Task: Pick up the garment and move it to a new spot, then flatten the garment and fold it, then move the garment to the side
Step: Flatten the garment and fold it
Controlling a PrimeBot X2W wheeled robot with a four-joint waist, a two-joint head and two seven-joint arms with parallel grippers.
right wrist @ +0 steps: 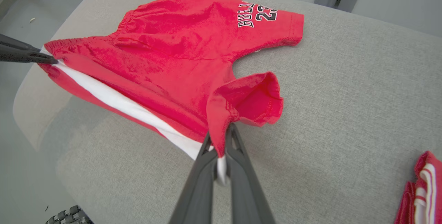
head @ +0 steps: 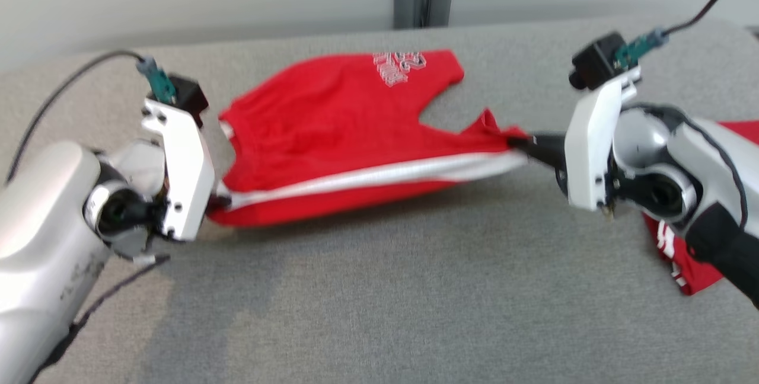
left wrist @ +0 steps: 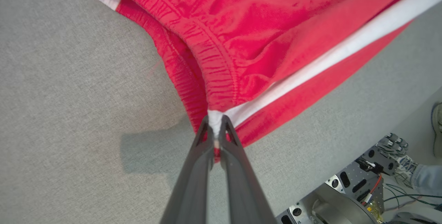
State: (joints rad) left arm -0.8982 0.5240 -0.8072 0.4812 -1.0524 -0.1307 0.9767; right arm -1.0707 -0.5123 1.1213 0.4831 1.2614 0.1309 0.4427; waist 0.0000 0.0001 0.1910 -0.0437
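Desk: the grey fabric-covered desk (head: 379, 313) is carrying the garment (head: 332, 129) across its middle, towards the far edge.
Garment: red shorts are being stretched between both arms. The near side with the white stripe (head: 379, 173) is hanging taut above the desk, while the far printed leg is lying on it.
Progress: the pick-up is looking done. The work is probably sitting at the moving or flattening step, with folding and setting aside waiting.
Second red garment (right wrist: 419, 189): lying at the desk's right edge, well apart.
Left fingers (left wrist: 198, 168): pressing together, pinching the waistband (left wrist: 221, 75) at the stripe's end.
Right fingers (right wrist: 198, 182): pressing together, pinching the leg hem (right wrist: 255, 103) at the stripe's other end.
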